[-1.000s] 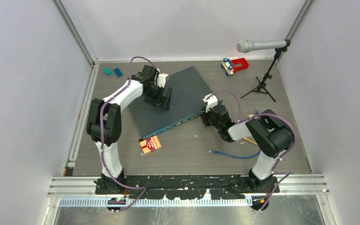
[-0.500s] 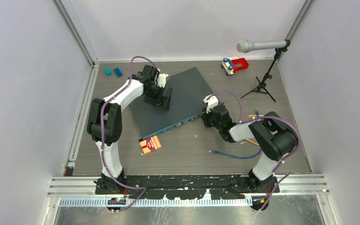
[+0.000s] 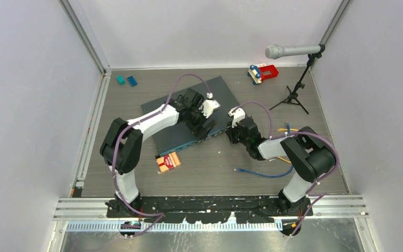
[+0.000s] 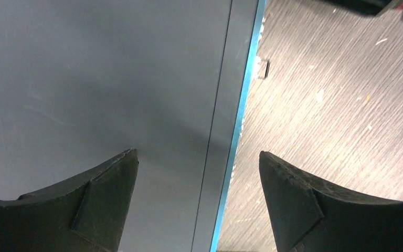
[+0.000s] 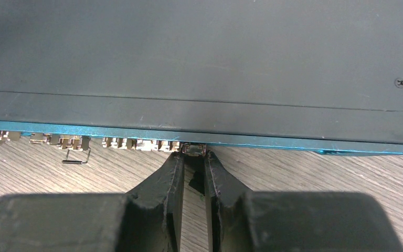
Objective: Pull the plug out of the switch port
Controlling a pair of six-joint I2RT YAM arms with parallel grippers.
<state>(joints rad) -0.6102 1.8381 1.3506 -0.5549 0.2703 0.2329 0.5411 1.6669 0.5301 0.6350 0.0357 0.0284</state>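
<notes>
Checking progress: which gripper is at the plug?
The right gripper, pinching the plug at the switch's teal front; the left gripper hangs open above the switch's edge.

We see the left arm swing across the switch (image 3: pixel 223 93): its fingers (image 4: pixel 110 184), a second ago over the middle of the top, now hang spread astride the teal front edge, near the right fingers (image 5: pixel 170 189).

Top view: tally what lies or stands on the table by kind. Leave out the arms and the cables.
Switch: 1
Small blocks: 2
Red toy: 1
Microphone on stand: 1
Red-and-yellow packet: 1
Total: 6
</notes>
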